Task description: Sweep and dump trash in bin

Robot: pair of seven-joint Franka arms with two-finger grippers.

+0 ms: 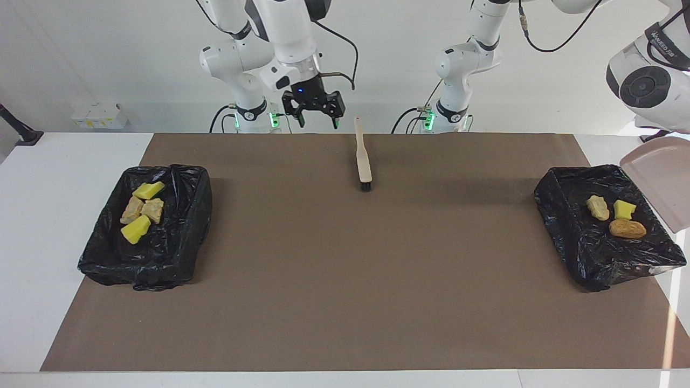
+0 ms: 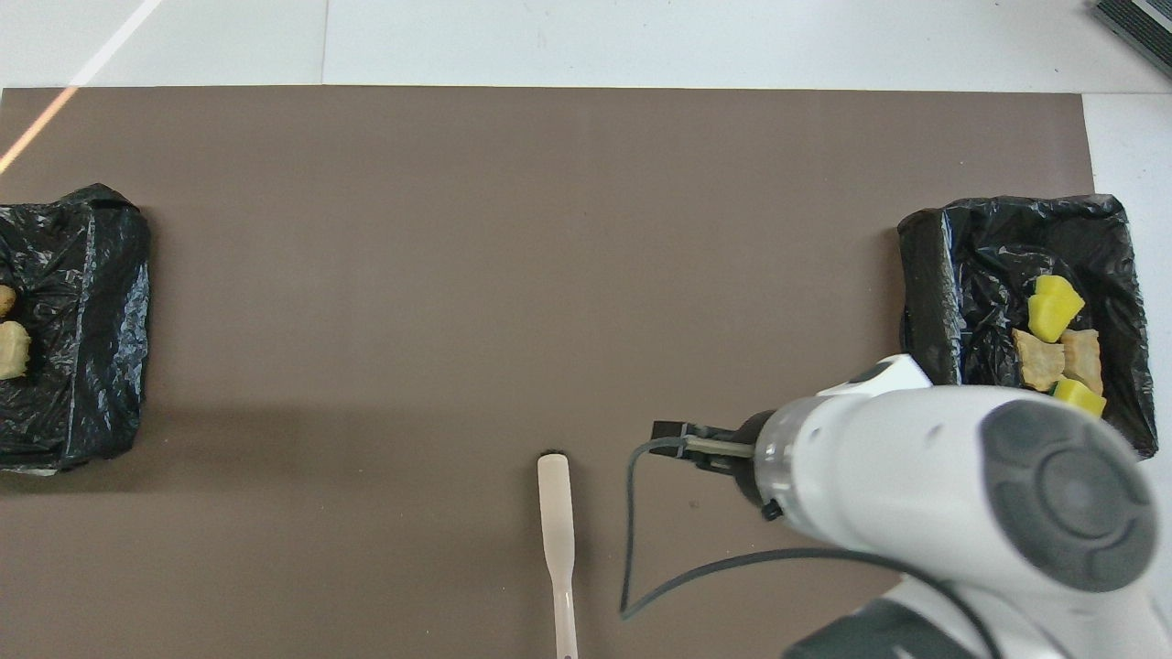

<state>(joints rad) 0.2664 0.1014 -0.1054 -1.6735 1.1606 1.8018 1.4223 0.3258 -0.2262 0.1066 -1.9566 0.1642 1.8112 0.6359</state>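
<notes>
The trash lies in two black-lined bins. The bin [image 1: 560,215] at the left arm's end holds a beige lump [image 1: 597,207], a yellow sponge chunk [image 1: 624,209] and an orange-brown lump [image 1: 627,229]. Over that bin's outer edge hangs the tilted beige dustpan [image 1: 660,178], carried by my left arm; the left gripper itself is past the picture's edge. The other bin [image 1: 194,215] holds two yellow chunks [image 1: 136,229] and two beige pieces [image 1: 152,209]. My right gripper [image 1: 317,117] hangs open and bare over the table's edge by the robots, beside the brush [image 1: 364,159].
The brush [image 2: 557,522] lies flat on the brown mat [image 1: 345,280], handle toward the robots, bristles pointing away. In the overhead view the right arm's white body covers part of the bin [image 2: 934,275] at its end of the table.
</notes>
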